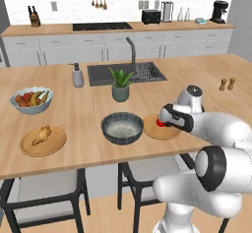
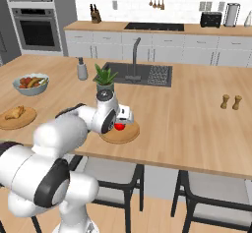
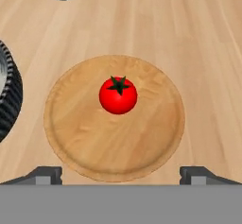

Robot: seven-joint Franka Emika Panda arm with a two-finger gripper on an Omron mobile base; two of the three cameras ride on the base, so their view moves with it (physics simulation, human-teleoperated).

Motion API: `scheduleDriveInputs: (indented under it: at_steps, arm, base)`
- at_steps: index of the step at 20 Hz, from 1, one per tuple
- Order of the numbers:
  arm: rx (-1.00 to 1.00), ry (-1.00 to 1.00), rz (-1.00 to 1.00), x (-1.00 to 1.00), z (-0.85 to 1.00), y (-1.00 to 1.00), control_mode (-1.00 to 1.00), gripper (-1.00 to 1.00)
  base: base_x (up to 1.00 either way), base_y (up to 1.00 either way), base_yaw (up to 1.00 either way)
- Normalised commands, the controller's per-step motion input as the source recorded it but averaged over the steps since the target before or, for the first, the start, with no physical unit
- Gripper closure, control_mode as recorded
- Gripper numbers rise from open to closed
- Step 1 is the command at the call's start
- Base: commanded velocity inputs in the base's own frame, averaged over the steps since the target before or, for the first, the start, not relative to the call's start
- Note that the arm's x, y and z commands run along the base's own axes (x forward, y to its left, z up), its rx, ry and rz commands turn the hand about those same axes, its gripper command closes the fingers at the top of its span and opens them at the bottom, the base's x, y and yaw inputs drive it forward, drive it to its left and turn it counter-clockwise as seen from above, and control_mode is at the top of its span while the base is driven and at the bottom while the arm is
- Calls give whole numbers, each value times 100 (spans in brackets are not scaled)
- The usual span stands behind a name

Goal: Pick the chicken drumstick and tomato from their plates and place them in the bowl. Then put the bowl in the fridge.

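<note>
A red tomato (image 3: 118,95) rests near the middle of a wooden plate (image 3: 71,124), directly under my open gripper (image 3: 122,173), whose fingertips (image 3: 45,175) stand wide apart above the plate's near rim. From the left base view, the hand (image 1: 174,119) hovers over that tomato (image 1: 160,123) and partly hides it. The dark bowl (image 1: 122,127) sits just left of this plate. Further left, the chicken drumstick (image 1: 42,134) lies on the other wooden plate (image 1: 56,146). The fridge is out of view.
A potted plant (image 1: 120,84) stands behind the bowl, with the sink (image 1: 125,73) and faucet beyond. A pale blue fruit bowl (image 1: 31,100) is at the far left, a soap dispenser (image 1: 78,75) near the sink, and two small shakers (image 1: 227,84) at the right. Chairs stand below the counter edge.
</note>
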Motion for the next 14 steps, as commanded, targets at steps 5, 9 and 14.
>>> scheduleDriveInputs:
  at_steps: [5, 9, 14]
  arm:
    - [0, 3, 0, 67, -18, 0, -100, -100]
    - [0, 3, 0, 50, -27, 0, -100, -100]
    - [0, 3, 0, 43, -41, 0, -100, -100]
  base:
    - [0, 0, 0]
    - [0, 0, 0]
    - [0, 0, 0]
